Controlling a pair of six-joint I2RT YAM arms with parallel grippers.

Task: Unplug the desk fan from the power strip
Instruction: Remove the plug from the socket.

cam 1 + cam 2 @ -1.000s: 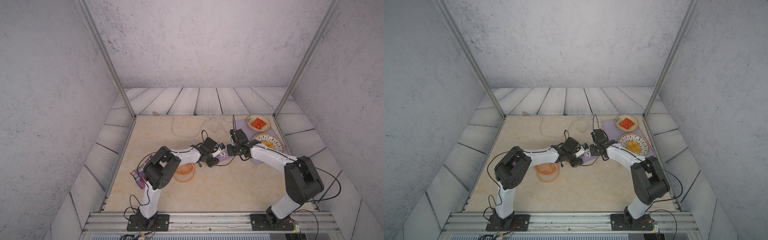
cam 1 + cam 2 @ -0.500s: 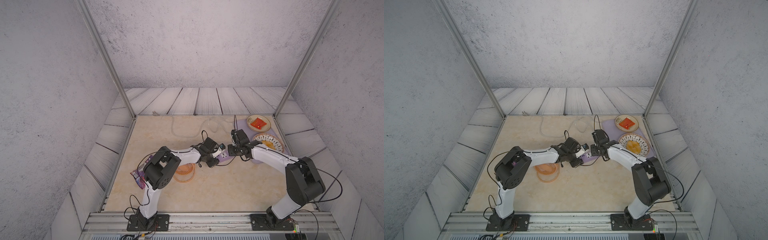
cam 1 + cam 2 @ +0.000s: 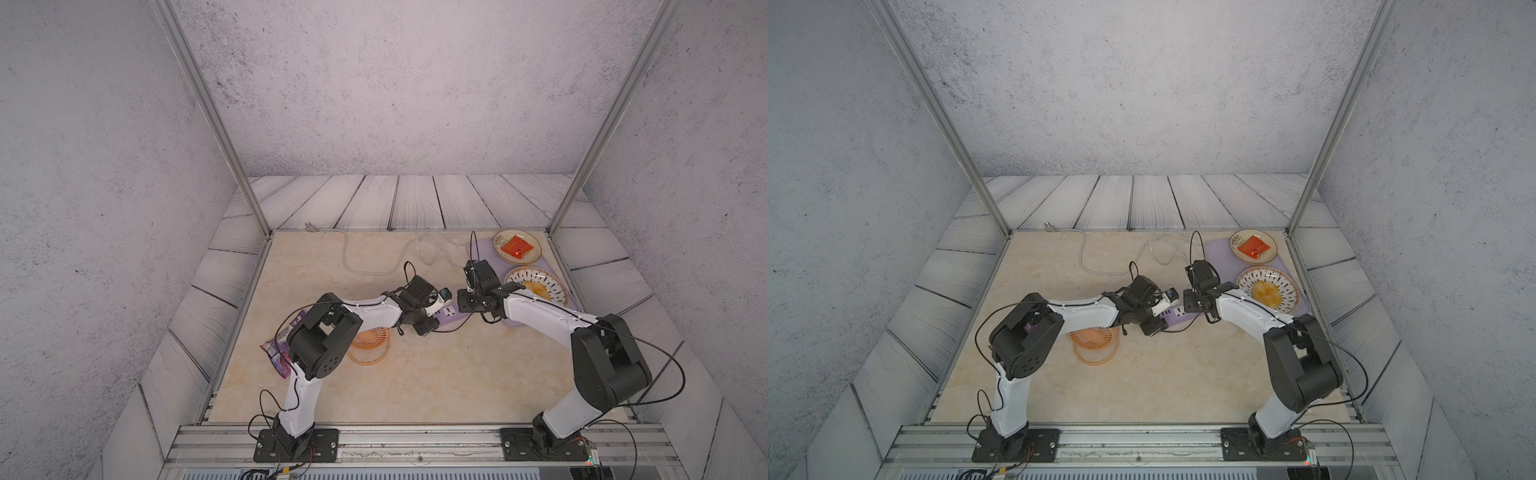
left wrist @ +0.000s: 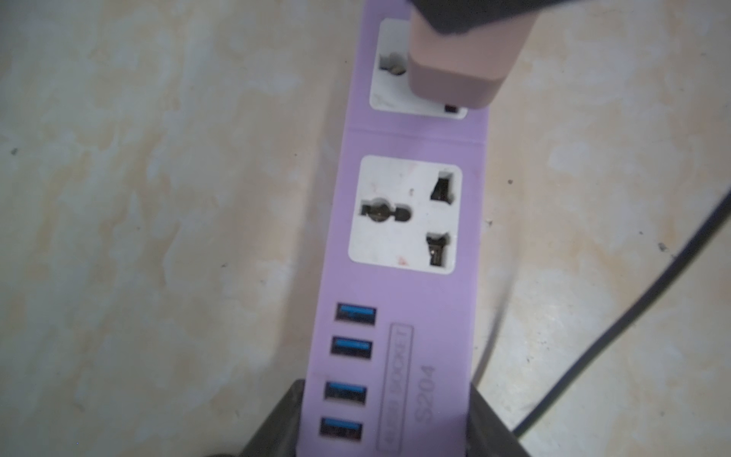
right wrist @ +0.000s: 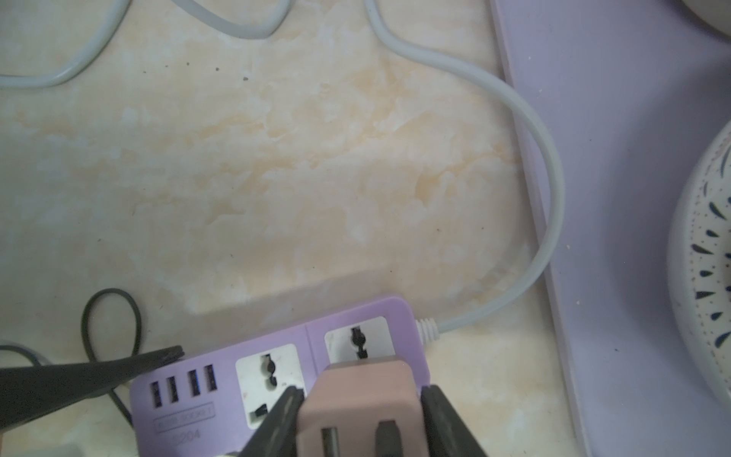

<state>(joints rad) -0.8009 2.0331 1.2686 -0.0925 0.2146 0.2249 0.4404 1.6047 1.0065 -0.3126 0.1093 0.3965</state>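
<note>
Right jaws clamp the plug over the power strip's cord-end socket, and left jaws pinch its USB end. The tray edge is just beside it. The desk fan lies on bare bench.

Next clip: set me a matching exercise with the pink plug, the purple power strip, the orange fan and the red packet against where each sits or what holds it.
Things:
1 plug cube
2 power strip
3 desk fan
4 red packet

Places:
A on a small plate
B in the shut right gripper
C USB end in the shut left gripper
D on the table, not held

Pairs: 1-B, 2-C, 3-D, 4-A
</note>
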